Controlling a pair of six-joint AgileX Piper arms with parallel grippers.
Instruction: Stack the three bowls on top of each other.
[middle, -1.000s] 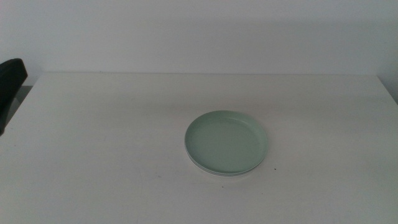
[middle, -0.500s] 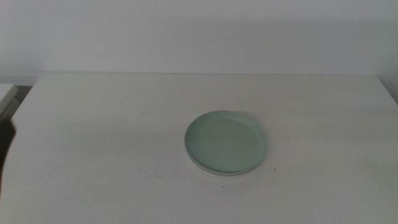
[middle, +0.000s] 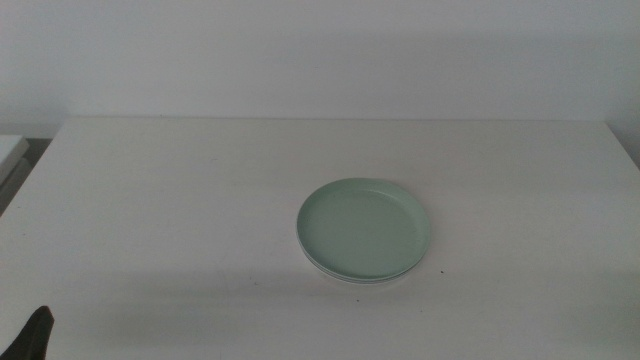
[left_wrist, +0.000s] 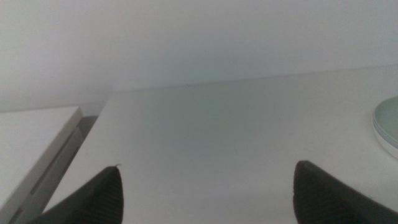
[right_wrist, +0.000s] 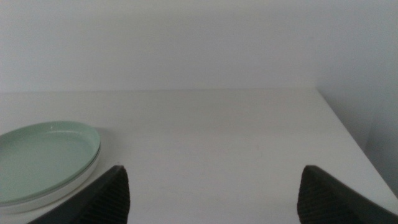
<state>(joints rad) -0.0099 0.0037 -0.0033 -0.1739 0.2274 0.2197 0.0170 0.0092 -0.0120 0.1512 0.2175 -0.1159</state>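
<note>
At the near left corner of the tabletop the left gripper now shows only as a dark tip at the bottom edge of the middle view; a second ago a dark part of that arm sat high at the left edge by the far left corner, and half a second ago just a sliver of it remained lower down, so the arm has drawn back toward its waiting place. In its wrist view the left gripper has both dark jaws spread wide with bare table between them, holding nothing. Right of centre, well clear of every edge, lies the stack: the mint green bowl on top, and beneath it a paler rim peeping out along the near side. How many dishes lie under the green one cannot be counted from here, though no other bowl lies loose on the table, which suggests the stacking is done and the withdrawal is the closing move. The bowls are shallow, round, low-rimmed and matte, sitting flush and level; the tabletop is plain, smooth and off-white. The right gripper, out of the middle view, is likewise spread wide and empty, looking across the table past the stack.
</note>
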